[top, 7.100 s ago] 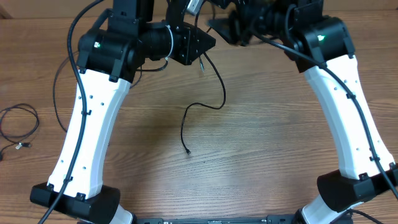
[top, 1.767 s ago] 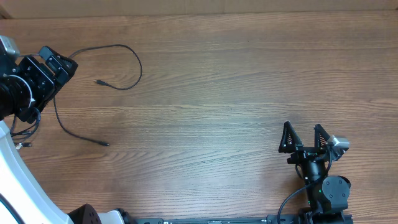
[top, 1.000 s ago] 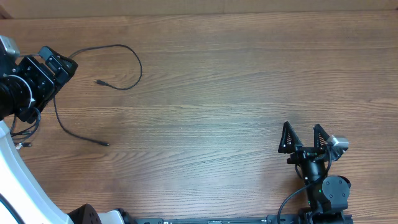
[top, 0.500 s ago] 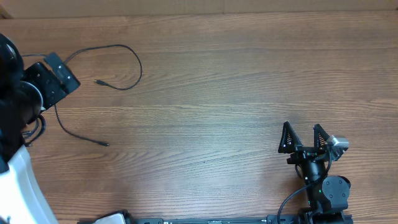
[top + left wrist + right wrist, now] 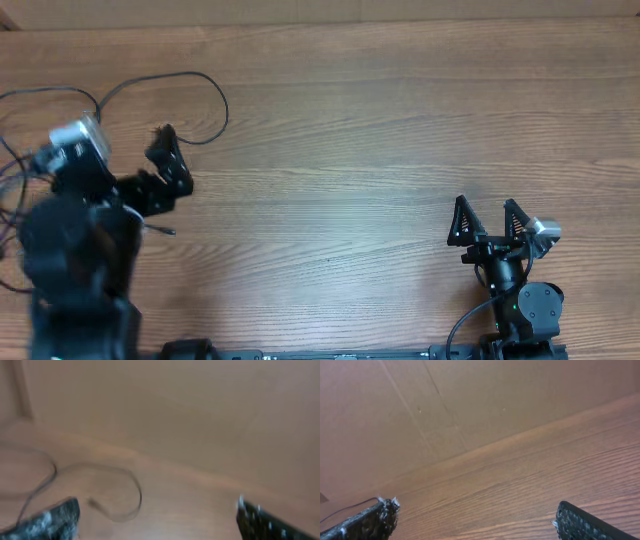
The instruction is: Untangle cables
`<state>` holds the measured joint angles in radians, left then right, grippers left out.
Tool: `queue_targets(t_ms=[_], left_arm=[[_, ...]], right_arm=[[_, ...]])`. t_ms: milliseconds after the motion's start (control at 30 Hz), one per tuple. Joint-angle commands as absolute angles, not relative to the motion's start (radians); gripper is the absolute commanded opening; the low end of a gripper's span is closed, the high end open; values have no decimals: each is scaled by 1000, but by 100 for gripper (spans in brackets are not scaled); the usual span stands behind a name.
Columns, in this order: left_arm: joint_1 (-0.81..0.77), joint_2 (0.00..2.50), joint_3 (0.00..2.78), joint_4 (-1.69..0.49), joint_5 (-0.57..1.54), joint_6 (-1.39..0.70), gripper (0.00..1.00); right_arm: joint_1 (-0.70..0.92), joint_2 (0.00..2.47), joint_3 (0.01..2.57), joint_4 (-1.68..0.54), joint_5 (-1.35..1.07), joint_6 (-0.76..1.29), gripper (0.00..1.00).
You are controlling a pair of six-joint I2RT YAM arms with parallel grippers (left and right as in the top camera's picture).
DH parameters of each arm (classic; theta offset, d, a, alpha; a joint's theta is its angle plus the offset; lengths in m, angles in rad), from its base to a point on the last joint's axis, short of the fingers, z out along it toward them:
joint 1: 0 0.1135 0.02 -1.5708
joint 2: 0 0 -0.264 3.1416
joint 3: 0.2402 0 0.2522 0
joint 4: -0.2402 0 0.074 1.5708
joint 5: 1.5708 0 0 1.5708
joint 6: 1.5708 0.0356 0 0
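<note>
One black cable [image 5: 212,92] lies in a wide loop at the table's back left, its plug end [image 5: 158,130] turned inward. A second cable [image 5: 50,92] curves along the far left edge. My left gripper [image 5: 172,160] is blurred with motion, open and empty, just below that plug. In the left wrist view the loop [image 5: 131,496] lies ahead between the spread fingers of my left gripper [image 5: 157,522]. My right gripper [image 5: 487,215] rests open at the front right; the right wrist view shows bare wood between the fingers of my right gripper [image 5: 475,520].
A brown cardboard wall [image 5: 470,405] runs along the table's far edge. A thin dark strand [image 5: 342,508] shows at the lower left of the right wrist view. The left arm's dark body [image 5: 70,260] covers the front left corner.
My left arm has swung from the left edge toward the front and right, so its gripper now sits by the loop's plug end. The far-left cable is uncovered. The right arm is still.
</note>
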<state>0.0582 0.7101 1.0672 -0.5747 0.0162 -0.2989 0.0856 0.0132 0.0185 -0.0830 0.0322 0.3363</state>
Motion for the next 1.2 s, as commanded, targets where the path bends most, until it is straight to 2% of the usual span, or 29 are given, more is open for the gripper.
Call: queue_targets(t_ms=[0, 200, 300, 667, 1167], left_arm=[[50, 542, 796, -372, 36, -242, 100], [45, 301, 410, -84, 41, -230, 100], [45, 189, 268, -22, 41, -171, 100], [46, 7, 73, -21, -72, -103, 100], [45, 4, 6, -76, -33, -104, 99]], right_arm=[[84, 3, 8, -79, 32, 337, 100], [84, 3, 8, -79, 32, 337, 100], [84, 3, 8, -79, 32, 337, 100], [84, 3, 8, -79, 32, 337, 100], [84, 3, 8, -79, 32, 337, 100]])
